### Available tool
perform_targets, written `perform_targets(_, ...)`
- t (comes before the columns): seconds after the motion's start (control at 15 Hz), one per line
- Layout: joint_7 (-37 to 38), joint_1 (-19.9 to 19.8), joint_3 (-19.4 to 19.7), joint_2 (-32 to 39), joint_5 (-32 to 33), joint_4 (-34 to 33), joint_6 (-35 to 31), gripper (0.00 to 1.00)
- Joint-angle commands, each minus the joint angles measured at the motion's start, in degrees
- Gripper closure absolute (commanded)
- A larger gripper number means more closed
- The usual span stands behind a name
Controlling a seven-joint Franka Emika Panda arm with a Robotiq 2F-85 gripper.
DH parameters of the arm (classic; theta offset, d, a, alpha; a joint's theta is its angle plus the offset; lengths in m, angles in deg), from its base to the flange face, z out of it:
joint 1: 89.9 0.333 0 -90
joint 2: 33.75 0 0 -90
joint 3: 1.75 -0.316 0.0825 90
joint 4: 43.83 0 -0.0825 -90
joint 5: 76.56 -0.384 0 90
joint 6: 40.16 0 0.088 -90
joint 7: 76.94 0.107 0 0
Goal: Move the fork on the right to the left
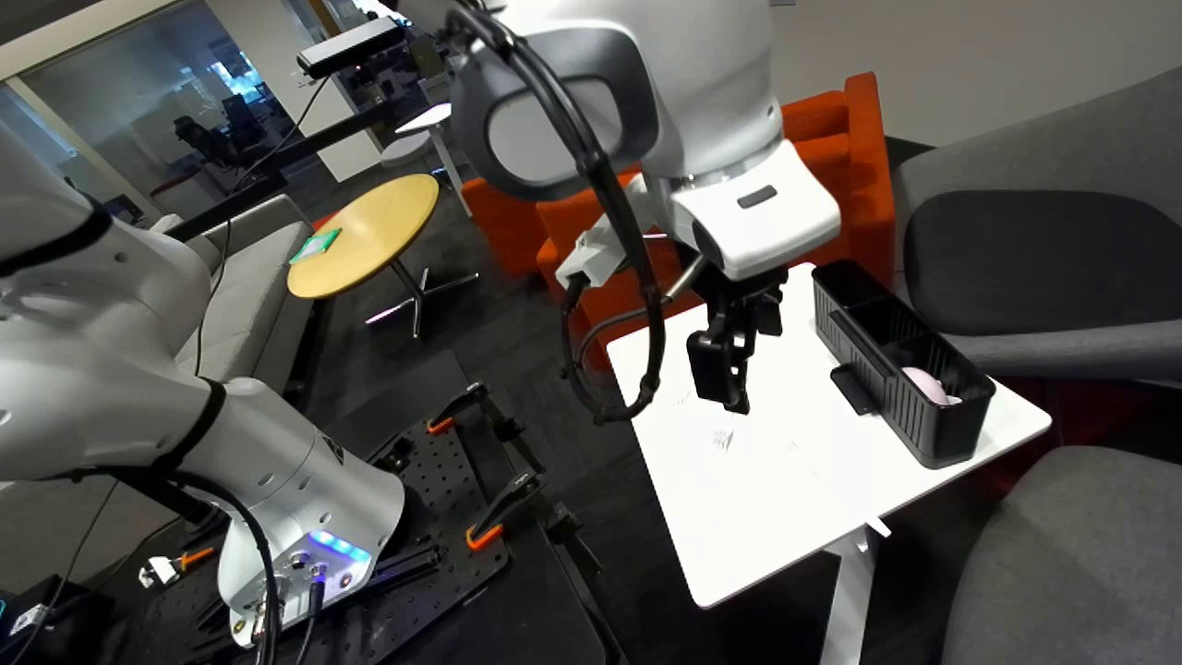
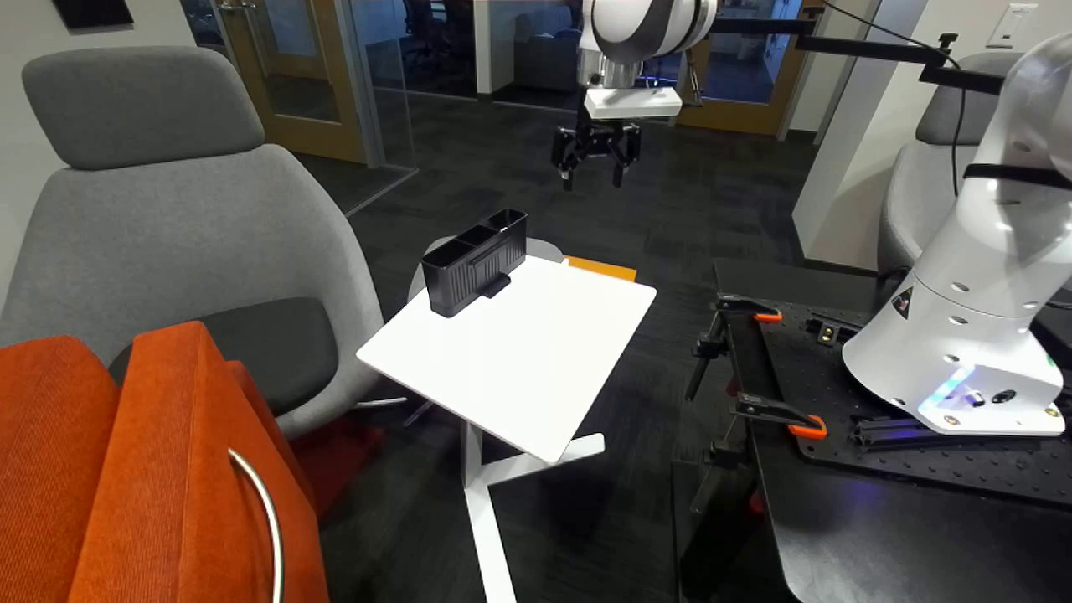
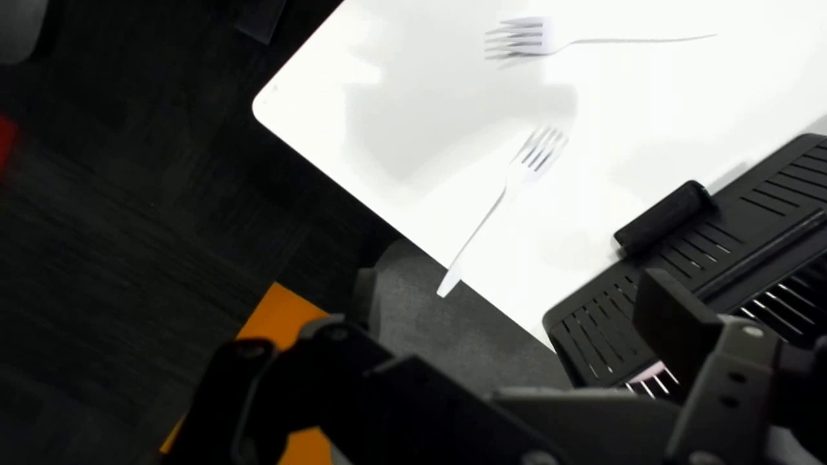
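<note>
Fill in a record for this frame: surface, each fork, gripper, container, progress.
surface: white tabletop
fork A: overhanging fork, handle end past the tabletop edge in the wrist view
fork B: inner fork, entirely on the tabletop, apart from fork A
gripper: Robotiq gripper, open, raised, holding nothing
container: black organizer, pink rounded object in one end compartment
progress: neither fork grasped; which counts as "right" is unclear

The spread gripper hangs higher than the white table.
</note>
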Motion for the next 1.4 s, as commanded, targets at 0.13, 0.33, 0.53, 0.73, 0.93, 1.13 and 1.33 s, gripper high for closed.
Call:
perform_targets(0.13,6.84,1.01,1.08,13.73,-11.43,-7.54,-1.45,0.0)
perform_targets(0.33,7.72,0.82,0.46,19.2,-15.72,-11.0,-1.01,0.0)
perform_targets(0.53,7.95,1.08,0.48,23.79,-18.29,-14.17,-1.82,0.0)
perform_targets(0.73,6.59,0.99,-0.17,27.41,-19.52,-16.08,-5.84,0.0)
perform_targets(0.93,6.88,2.12,0.06,30.9,-18.97,-17.2,-11.03,0.0)
perform_targets(1.13,7.26,3.2,0.23,33.62,-18.71,-18.43,-13.15,0.0)
perform_targets(1.33,7.17,3.79,0.09,35.85,-18.84,-19.68,-14.22,0.0)
